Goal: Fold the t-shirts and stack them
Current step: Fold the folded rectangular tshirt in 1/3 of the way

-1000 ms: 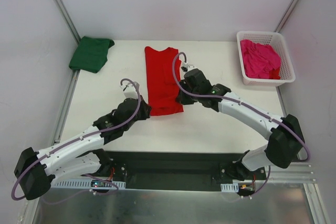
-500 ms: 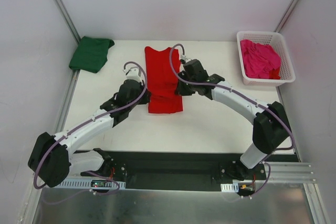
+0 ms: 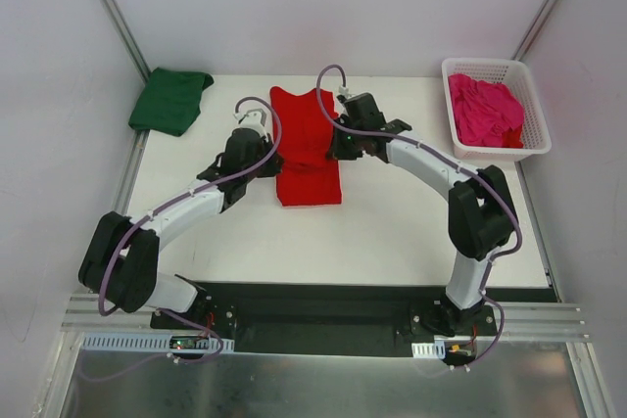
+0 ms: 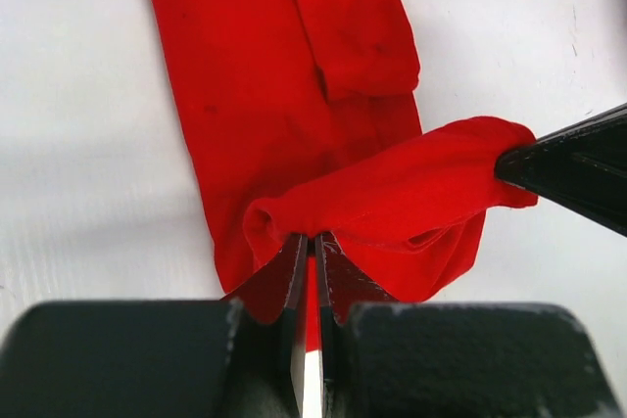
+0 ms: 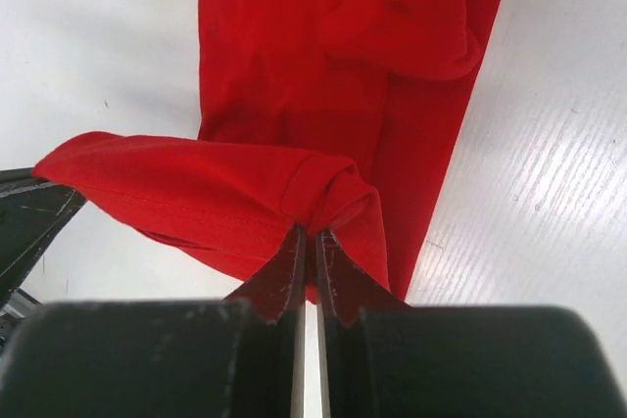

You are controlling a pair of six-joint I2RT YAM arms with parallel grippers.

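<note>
Red t-shirt [image 3: 307, 149] lay centre frame in the overhead view, a long narrow strip running up-frame on the white worktop [image 3: 392, 232]. Its lower end was raised and doubled back over the middle of the strip.

Left end effector [image 4: 311, 242]: fingers pressed together, pinching one corner of the raised edge. Right end effector [image 5: 307, 237]: the same, pinching the opposite corner. Cloth hung between the two pinches as a sagging roll with a stitched hem showing.

Green t-shirt [image 3: 169, 100] sat folded at the upper left corner of the worktop, well apart. Pink t-shirt [image 3: 484, 110] lay crumpled in the white lattice basket [image 3: 534, 134], upper right.

Handling, as judged: light, limp cotton with no stiffness. It drapes and bunches wherever unsupported and would likely slide a little on the smooth top. Best taken at the two corners of an edge, both layers in the pinch, and held level so the fold lands square. A single mid-edge grip would probably let the sides droop and wrinkle.

No brand, label or readable writing seen on any garment or on the basket.
</note>
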